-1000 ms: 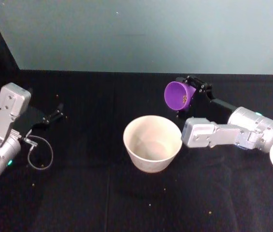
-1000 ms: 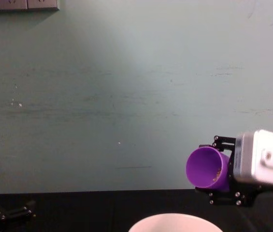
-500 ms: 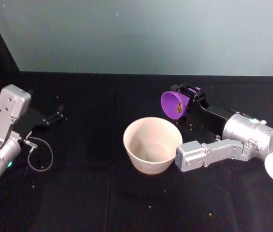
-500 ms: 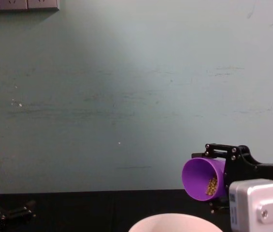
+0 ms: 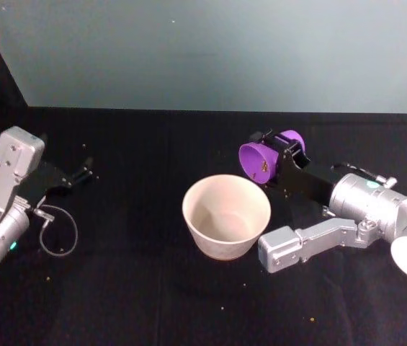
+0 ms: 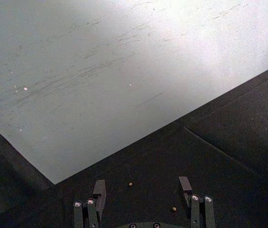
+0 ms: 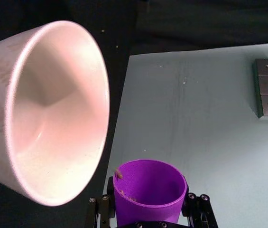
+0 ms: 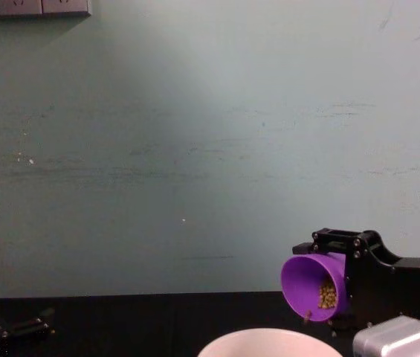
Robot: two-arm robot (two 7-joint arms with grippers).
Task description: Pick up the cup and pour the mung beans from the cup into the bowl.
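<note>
My right gripper (image 5: 271,154) is shut on the purple cup (image 5: 259,159), which hangs tipped on its side just above the far right rim of the pale bowl (image 5: 226,215). The cup's mouth faces the bowl and slants down. Mung beans (image 8: 327,295) lie at the cup's lower lip, and one bean (image 8: 307,315) sits right at the edge. In the right wrist view the cup (image 7: 148,190) is held between the fingers, with the bowl (image 7: 53,114) beyond it. The bowl's rim (image 8: 269,341) shows in the chest view. My left gripper (image 5: 88,171) rests open at the far left.
A black cloth covers the table, with stray beans (image 5: 245,284) scattered on it. A thin cable loop (image 5: 59,234) lies beside the left arm. A teal wall stands behind, with a socket plate (image 8: 31,7) high up.
The right wrist has rolled further, so the cup's mouth has dropped toward the bowl and the beans have slid to its lip. The left arm has stayed put.
</note>
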